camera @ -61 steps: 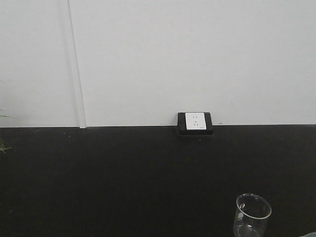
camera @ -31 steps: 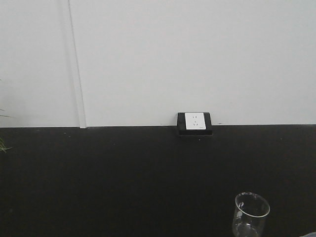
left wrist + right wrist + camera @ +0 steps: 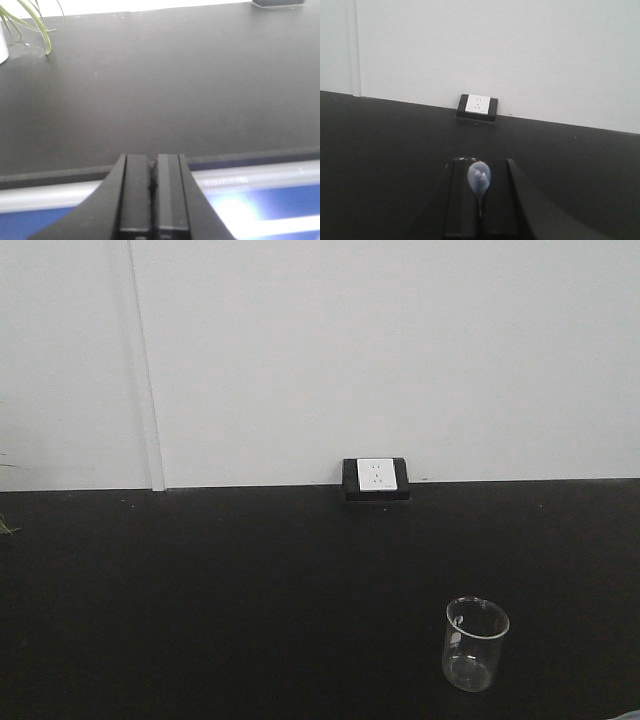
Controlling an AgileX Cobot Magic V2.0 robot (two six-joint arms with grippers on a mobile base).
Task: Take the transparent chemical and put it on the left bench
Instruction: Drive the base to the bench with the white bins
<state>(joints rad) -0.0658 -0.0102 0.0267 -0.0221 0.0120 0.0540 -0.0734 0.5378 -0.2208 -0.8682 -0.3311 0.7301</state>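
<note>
Left claw (image 3: 153, 162) looks closed; only front and right wrist views show beaker (image 3: 476, 645).

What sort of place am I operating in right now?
Most likely a laboratory bench: a wide matte black benchtop, a small clear glass beaker with a flared rim standing on it, and a white wall socket in a black housing at the back edge.

We see a black bench (image 3: 250, 590); on it stand the transparent chemical beaker (image 3: 476, 644) and a socket box (image 3: 376, 480) at the wall.
</note>
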